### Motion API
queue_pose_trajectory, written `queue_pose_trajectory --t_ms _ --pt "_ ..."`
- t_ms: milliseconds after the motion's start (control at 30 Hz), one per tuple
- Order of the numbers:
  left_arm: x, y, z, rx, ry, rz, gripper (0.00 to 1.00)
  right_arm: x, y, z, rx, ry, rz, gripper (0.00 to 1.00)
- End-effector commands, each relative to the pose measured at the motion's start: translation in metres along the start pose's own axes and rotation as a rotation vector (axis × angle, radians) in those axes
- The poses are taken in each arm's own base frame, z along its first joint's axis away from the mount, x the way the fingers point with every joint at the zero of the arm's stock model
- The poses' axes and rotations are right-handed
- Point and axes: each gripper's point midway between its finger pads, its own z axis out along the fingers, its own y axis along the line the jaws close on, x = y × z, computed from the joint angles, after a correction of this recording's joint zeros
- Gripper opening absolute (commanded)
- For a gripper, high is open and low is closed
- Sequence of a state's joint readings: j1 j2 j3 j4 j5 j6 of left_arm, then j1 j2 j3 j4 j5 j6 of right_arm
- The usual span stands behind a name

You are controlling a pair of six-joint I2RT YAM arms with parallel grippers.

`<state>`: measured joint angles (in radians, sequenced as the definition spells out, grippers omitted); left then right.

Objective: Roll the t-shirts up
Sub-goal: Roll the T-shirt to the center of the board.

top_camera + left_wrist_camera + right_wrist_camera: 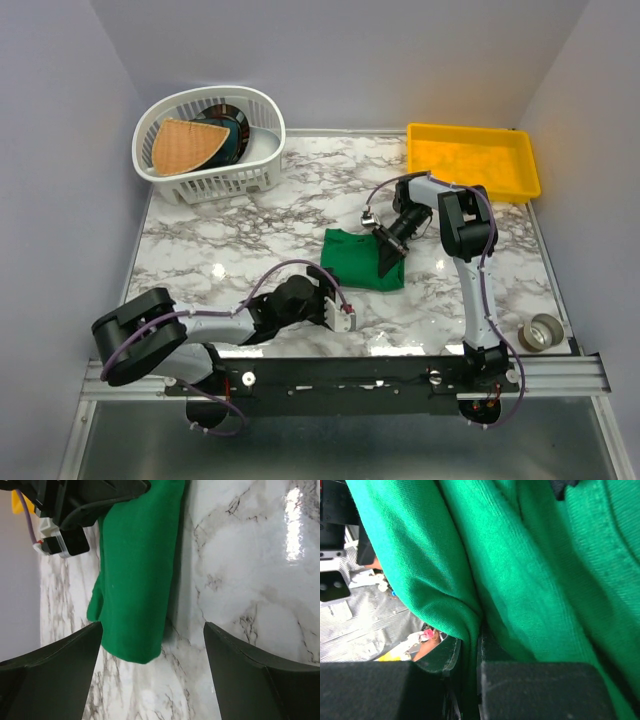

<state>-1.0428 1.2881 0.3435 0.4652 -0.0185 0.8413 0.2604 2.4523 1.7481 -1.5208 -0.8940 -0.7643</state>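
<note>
Left gripper [153, 627] gapes wide, holding nothing, the green t-shirt [137, 570] just ahead of its fingertips; right gripper [470, 665] pinches a fold of it.

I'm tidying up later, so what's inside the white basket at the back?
An orange woven piece leans in the basket, partly covering dark round dishes behind it. Whatever lies beneath them on the basket's floor is covered.

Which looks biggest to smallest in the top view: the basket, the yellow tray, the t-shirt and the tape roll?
1. basket, largest
2. yellow tray, somewhat smaller than the basket
3. t-shirt, folded up and partly hidden by the right arm
4. tape roll, clearly smallest
</note>
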Motion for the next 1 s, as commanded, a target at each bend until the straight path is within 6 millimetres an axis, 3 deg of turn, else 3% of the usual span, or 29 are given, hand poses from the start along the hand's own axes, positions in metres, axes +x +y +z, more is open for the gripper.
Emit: queue_pose_trajectory --t_ms 0,267,367,467,500,600,633,667,800,833,900,933,967 --pt "-0.013 0.024 0.02 -0.116 -0.038 0.111 0.89 0.008 -0.022 0.002 0.024 0.052 -0.023 0.15" --pt "0.013 0.017 0.051 -0.123 0.071 0.201 0.81 0.007 -0.022 0.002 0.014 0.041 -0.022 0.16" --pt "0.019 0.008 0.057 -0.097 0.084 0.22 0.72 0.007 -0.022 0.002 0.012 0.039 -0.024 0.17" --pt "0.023 0.0 0.06 -0.05 0.102 0.205 0.53 0.008 -0.021 0.001 0.007 0.032 -0.03 0.26" --pt "0.025 -0.005 0.061 -0.012 0.111 0.202 0.36 0.008 -0.02 -0.001 0.006 0.024 -0.036 0.31" --pt "0.021 -0.014 0.062 0.088 0.12 0.165 0.26 0.005 -0.012 -0.008 0.02 -0.02 -0.109 0.46" --pt "0.021 -0.016 0.063 0.118 0.128 0.145 0.24 0.011 -0.009 -0.007 0.016 -0.025 -0.123 0.87" --pt "0.02 -0.017 0.063 0.14 0.134 0.11 0.22 0.008 -0.008 -0.011 0.044 -0.047 -0.19 1.0" --pt "0.009 -0.019 0.059 0.247 0.078 0.084 0.14 -0.006 0.023 -0.044 0.136 -0.134 -0.342 1.0" --pt "0.008 -0.03 0.054 0.319 0.061 0.069 0.14 -0.01 0.038 -0.06 0.175 -0.178 -0.397 1.0" --pt "0.003 -0.02 0.055 0.325 0.036 0.05 0.13 -0.018 0.052 -0.079 0.236 -0.23 -0.471 1.0" --pt "0.007 -0.029 0.049 0.391 0.051 0.039 0.13 -0.02 0.057 -0.087 0.267 -0.258 -0.499 1.0" --pt "0.0 -0.031 0.048 0.428 0.022 0.023 0.13 -0.029 0.073 -0.108 0.362 -0.335 -0.591 1.0"
